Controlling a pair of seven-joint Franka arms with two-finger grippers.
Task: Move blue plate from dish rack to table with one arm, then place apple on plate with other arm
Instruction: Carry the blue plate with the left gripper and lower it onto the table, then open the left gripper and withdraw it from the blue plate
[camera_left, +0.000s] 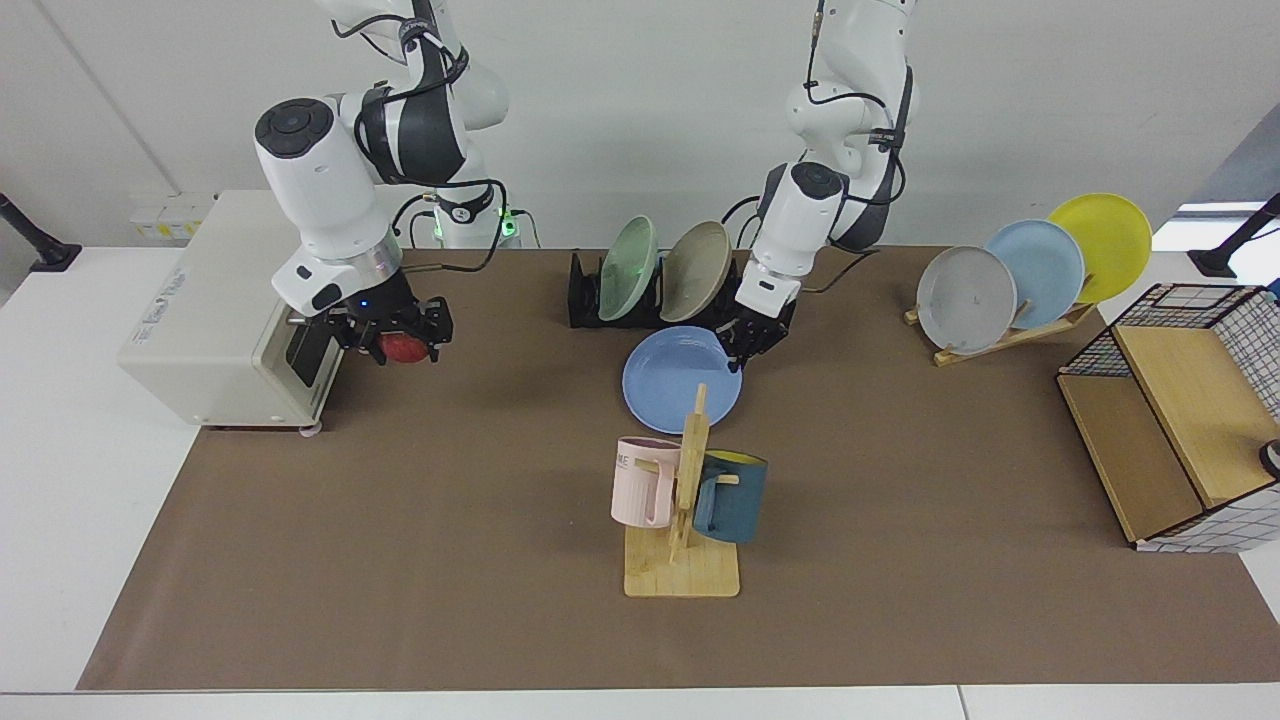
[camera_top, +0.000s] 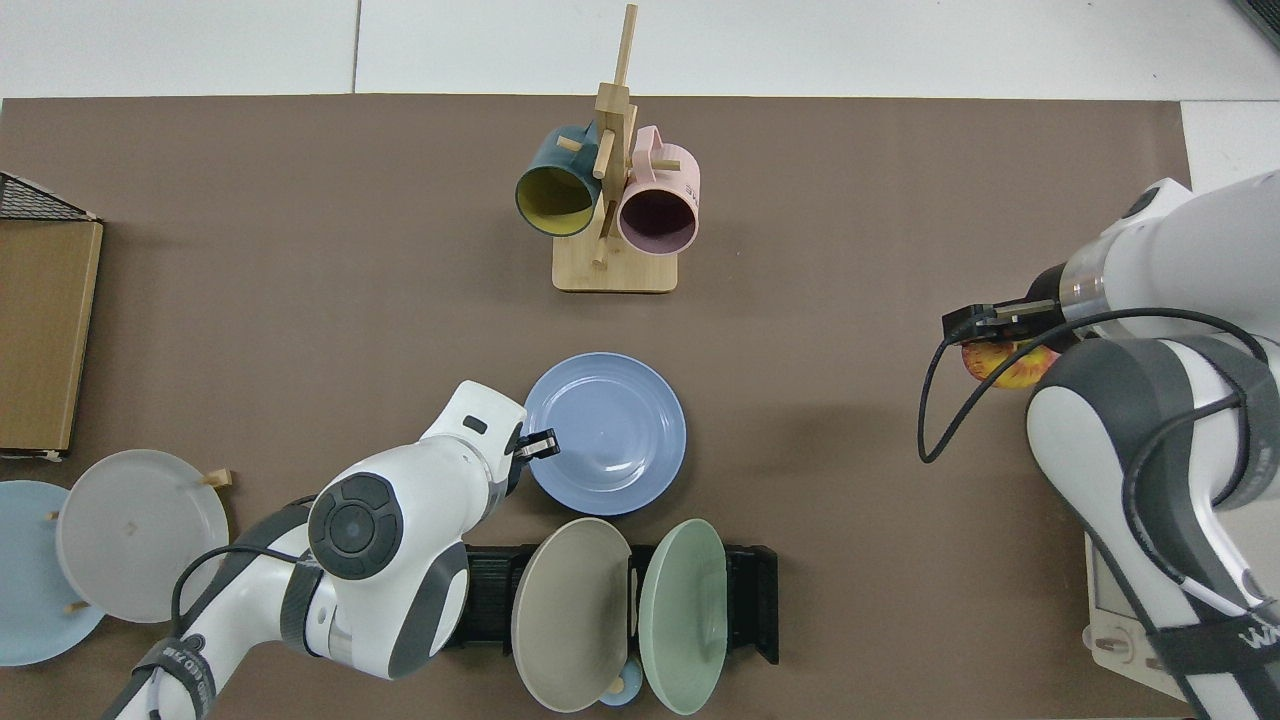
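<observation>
Left gripper (camera_left: 745, 345) pinched shut on the rim of the blue plate (camera_left: 680, 378), at the plate's edge on this arm's own side. Plate out of the rack, lying near flat just in front of it, between rack and mug tree (camera_left: 685, 500), toward the table's (camera_left: 400, 560) back middle. Cannot tell whether it rests on the mat or hangs just above.

Right gripper (camera_left: 400, 335) closed around the apple (camera_left: 402, 347), held above the mat near the back corner, beside the white box (camera_left: 215, 320). This arm waits.

Step in hand, as I judge it: setting the plate down. To do it well, lower until the far rim touches, level the plate, then open the fingers and draw back and up along the rim, clear of the two plates standing in the rack. The spot keeps clear of the mug tree. Apple should wait until the left arm is out of the way.
</observation>
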